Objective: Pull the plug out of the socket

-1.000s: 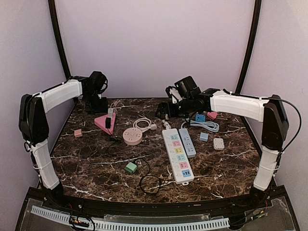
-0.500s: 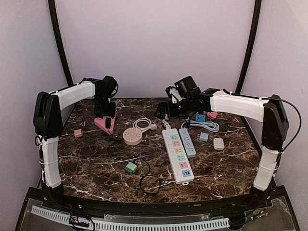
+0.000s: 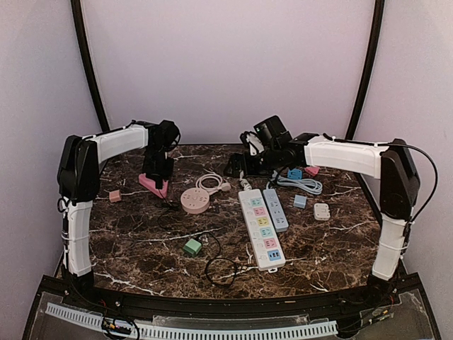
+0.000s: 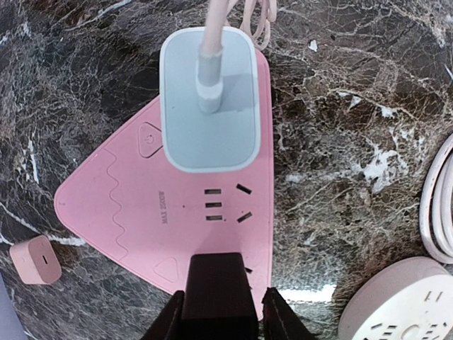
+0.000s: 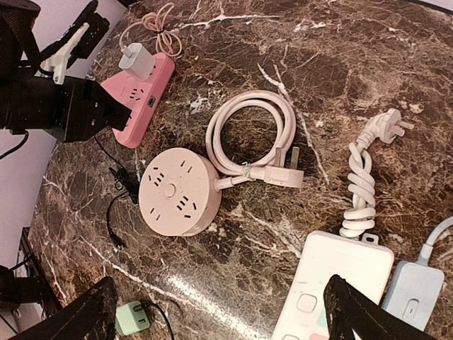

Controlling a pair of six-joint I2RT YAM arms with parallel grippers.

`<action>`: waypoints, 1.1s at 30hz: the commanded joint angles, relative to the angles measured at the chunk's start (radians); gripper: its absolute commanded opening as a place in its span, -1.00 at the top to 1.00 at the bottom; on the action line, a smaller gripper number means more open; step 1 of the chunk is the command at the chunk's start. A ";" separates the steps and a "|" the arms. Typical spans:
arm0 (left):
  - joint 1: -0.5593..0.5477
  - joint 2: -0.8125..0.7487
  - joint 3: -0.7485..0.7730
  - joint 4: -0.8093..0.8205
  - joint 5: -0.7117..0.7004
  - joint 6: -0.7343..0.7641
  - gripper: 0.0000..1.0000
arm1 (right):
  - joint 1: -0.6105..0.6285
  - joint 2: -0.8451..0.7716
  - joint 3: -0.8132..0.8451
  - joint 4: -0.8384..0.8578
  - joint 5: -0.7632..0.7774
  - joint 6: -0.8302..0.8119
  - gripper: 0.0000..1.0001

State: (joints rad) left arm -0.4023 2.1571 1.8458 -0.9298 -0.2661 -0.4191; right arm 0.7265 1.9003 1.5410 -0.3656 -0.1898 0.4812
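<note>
Extracting the black plug (image 4: 219, 283) from the pink triangular power strip (image 4: 127, 205), at the far left of the table (image 4: 354, 92), calls for a straight pull along the pin axis. The strip looks light and may lift with the plug. The left tool (image 4: 221, 322) straddles the plug, with fingers (image 4: 173, 322) flanking both sides; whether they clamp it cannot be told. The right tool (image 5: 223, 319) hangs released and empty, and could probably pin the strip down. Plug pins and fingertips are hidden at the frame edge.
</note>
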 commanded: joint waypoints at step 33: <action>-0.003 -0.655 -0.597 0.436 0.446 -0.127 0.95 | 0.069 0.445 0.435 0.245 -0.467 0.224 -0.86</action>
State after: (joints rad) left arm -0.4023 1.5967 1.3151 -0.6250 0.0902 -0.5209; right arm 0.7700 2.3001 1.9030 -0.1638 -0.6079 0.6716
